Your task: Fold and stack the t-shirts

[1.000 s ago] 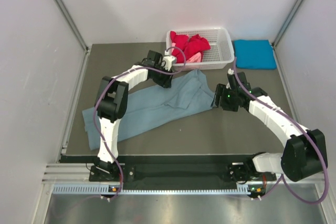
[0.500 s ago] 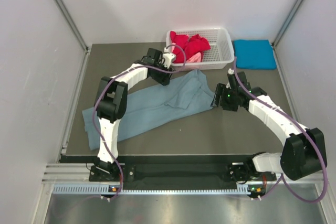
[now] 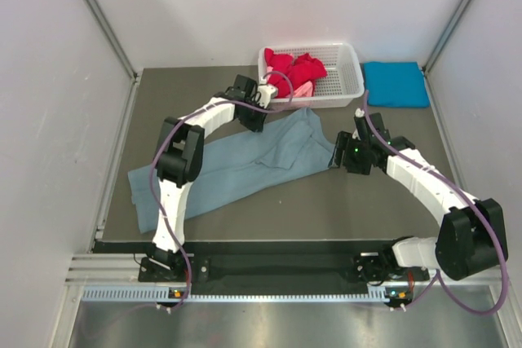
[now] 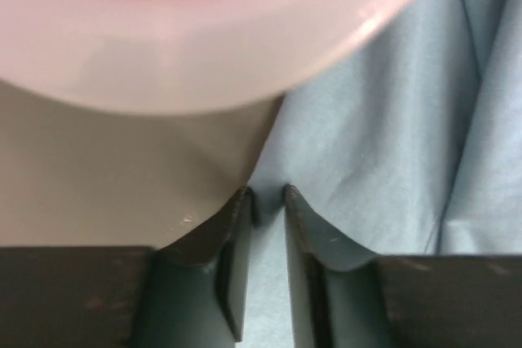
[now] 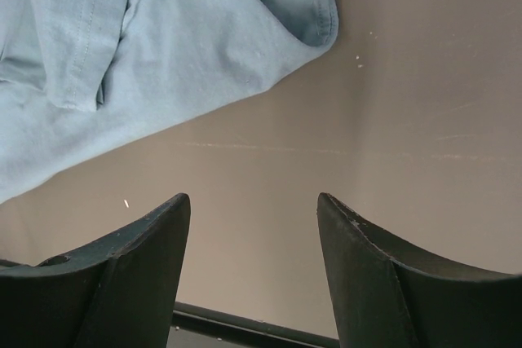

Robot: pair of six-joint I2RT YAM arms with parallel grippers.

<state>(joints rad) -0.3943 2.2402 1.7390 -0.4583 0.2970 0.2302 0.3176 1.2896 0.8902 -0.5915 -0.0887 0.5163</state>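
My left gripper [image 4: 267,199] sits at the far edge of the grey-blue t-shirt [image 4: 367,144], just beside the white basket [image 4: 204,63]. Its jaws are nearly together with cloth showing in the slit, but I cannot tell whether they pinch it. My right gripper [image 5: 253,218] stands wide apart over the table [image 5: 408,103], holding nothing, with the shirt's sleeve ahead to its left.
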